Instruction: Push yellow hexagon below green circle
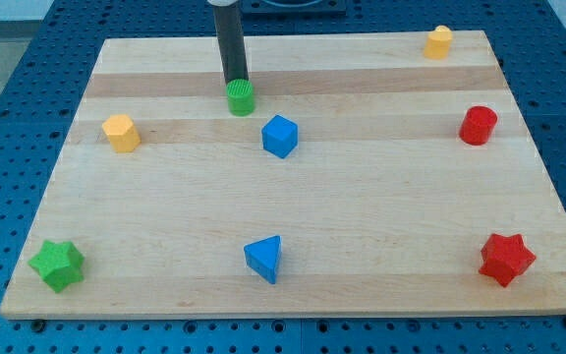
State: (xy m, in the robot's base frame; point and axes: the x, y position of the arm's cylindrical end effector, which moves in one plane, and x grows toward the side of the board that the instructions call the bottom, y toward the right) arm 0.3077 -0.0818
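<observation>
Wooden tabletop (362,226). My tip (237,81), no pincer, just above green circle (242,96). Yellow hexagon (121,133) well left, slightly lower. Blue cube (279,136) near circle's lower right.

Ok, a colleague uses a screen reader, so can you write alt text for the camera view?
My tip sits just above the green circle near the board's top; the yellow hexagon lies toward the view's left, a blue cube to the circle's lower right. Five other blocks are spread over the wooden board.
</observation>
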